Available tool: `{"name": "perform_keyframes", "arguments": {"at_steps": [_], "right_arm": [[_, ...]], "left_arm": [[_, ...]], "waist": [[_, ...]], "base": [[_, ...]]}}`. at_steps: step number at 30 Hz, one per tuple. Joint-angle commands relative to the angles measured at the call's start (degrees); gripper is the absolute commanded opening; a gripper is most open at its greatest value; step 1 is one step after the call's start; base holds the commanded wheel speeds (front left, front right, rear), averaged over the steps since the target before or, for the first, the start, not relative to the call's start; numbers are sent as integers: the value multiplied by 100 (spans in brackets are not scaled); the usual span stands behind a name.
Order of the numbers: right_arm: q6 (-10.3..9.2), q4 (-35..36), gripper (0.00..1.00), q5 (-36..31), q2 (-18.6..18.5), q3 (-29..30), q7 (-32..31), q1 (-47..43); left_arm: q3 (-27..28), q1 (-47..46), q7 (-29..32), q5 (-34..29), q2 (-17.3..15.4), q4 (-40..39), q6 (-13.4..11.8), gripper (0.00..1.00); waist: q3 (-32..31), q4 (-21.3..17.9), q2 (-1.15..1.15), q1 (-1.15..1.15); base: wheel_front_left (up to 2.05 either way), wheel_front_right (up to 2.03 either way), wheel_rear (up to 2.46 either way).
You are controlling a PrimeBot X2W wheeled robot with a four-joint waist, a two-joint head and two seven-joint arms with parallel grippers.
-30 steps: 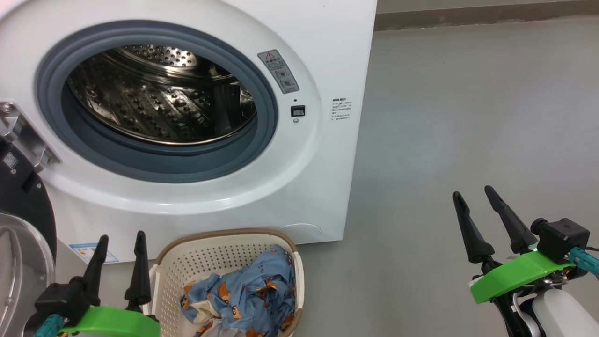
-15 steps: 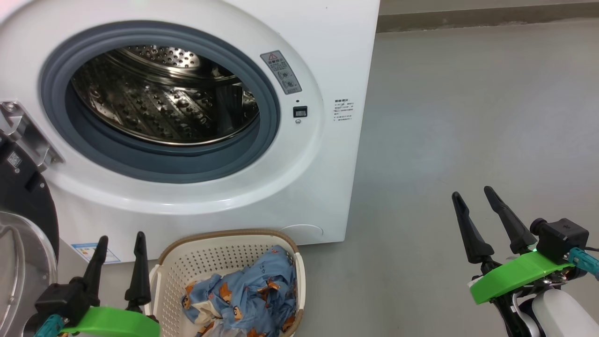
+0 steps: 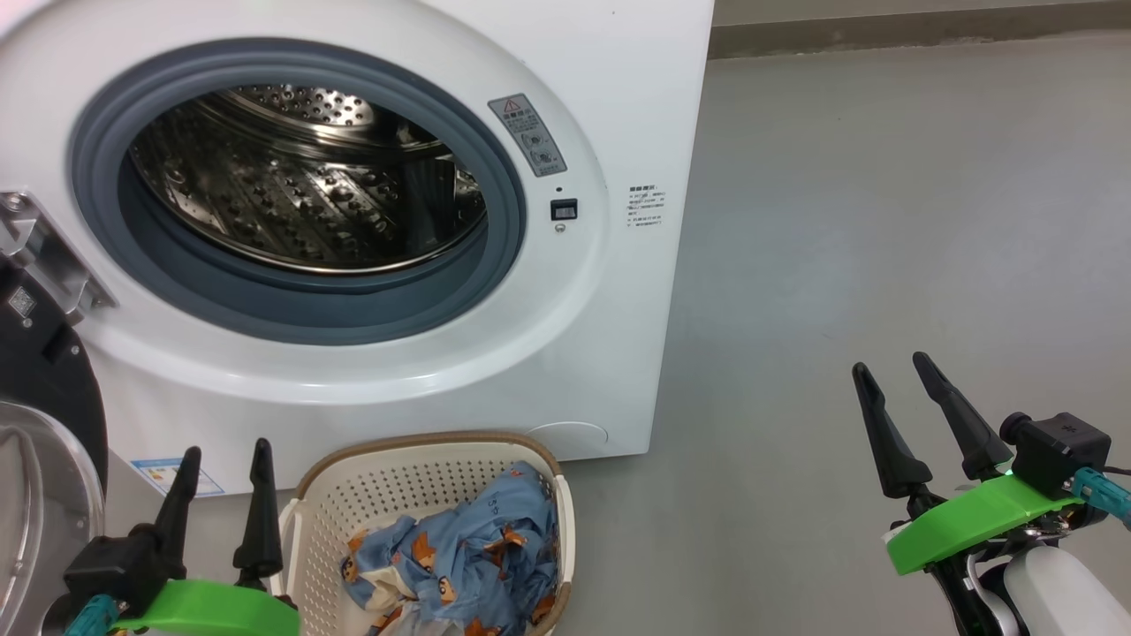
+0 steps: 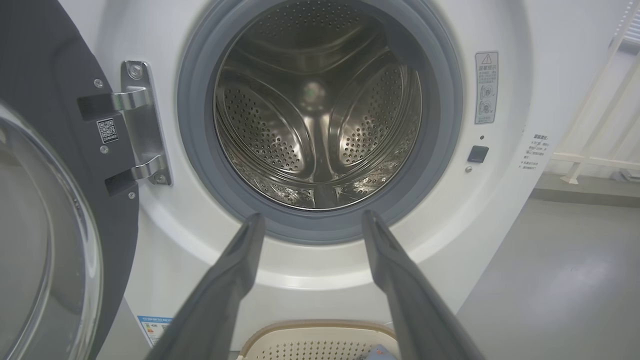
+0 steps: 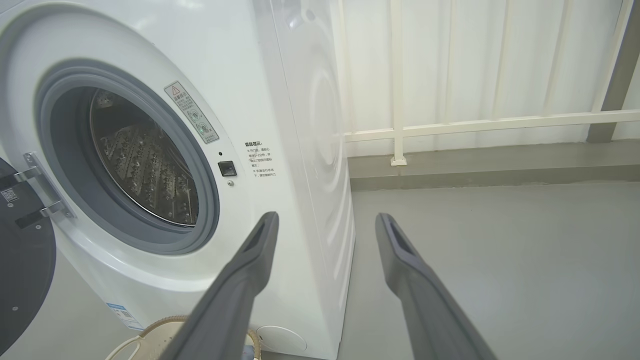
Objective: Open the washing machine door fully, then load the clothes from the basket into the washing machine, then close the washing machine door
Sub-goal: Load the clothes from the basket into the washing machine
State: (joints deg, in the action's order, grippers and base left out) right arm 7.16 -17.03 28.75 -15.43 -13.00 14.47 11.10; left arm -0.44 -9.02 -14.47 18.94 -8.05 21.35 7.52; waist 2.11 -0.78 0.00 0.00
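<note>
The white washing machine (image 3: 636, 106) stands with its steel drum (image 3: 300, 185) bare inside the grey seal. Its door (image 3: 40, 433) hangs swung out at the far left, black rim and glass bowl toward me; the left wrist view shows the door (image 4: 45, 165) on its hinge. On the floor in front sits the cream basket (image 3: 389, 486) holding blue printed clothes (image 3: 459, 556). My left gripper (image 3: 225, 455) is open just left of the basket, fingers apart and empty. Far to the right, over bare floor, my right gripper (image 3: 891, 369) is open too.
Grey floor (image 3: 884, 221) stretches right of the machine. A low kerb (image 5: 475, 167) and white railing (image 5: 400, 125) run behind it. The basket's rim (image 4: 320, 330) lies just below the drum opening.
The head view swayed slightly right and back. Both grippers, the basket and the door stand as they did.
</note>
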Motion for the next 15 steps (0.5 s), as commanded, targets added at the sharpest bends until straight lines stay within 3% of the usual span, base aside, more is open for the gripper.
{"name": "perform_keyframes", "arguments": {"at_steps": [1, 15], "right_arm": [[33, 112, 100, 40, -76, -116, 52, 10], [33, 119, 100, 27, -68, -150, 52, 95]], "left_arm": [[203, -172, -52, -57, -125, -89, -3, 100], [93, -209, -52, -84, -118, 108, -3, 100]], "waist": [[11, -6, 0, 0], [203, -62, 0, 0]], "base": [[0, 0, 0], [0, 0, 0]]}}
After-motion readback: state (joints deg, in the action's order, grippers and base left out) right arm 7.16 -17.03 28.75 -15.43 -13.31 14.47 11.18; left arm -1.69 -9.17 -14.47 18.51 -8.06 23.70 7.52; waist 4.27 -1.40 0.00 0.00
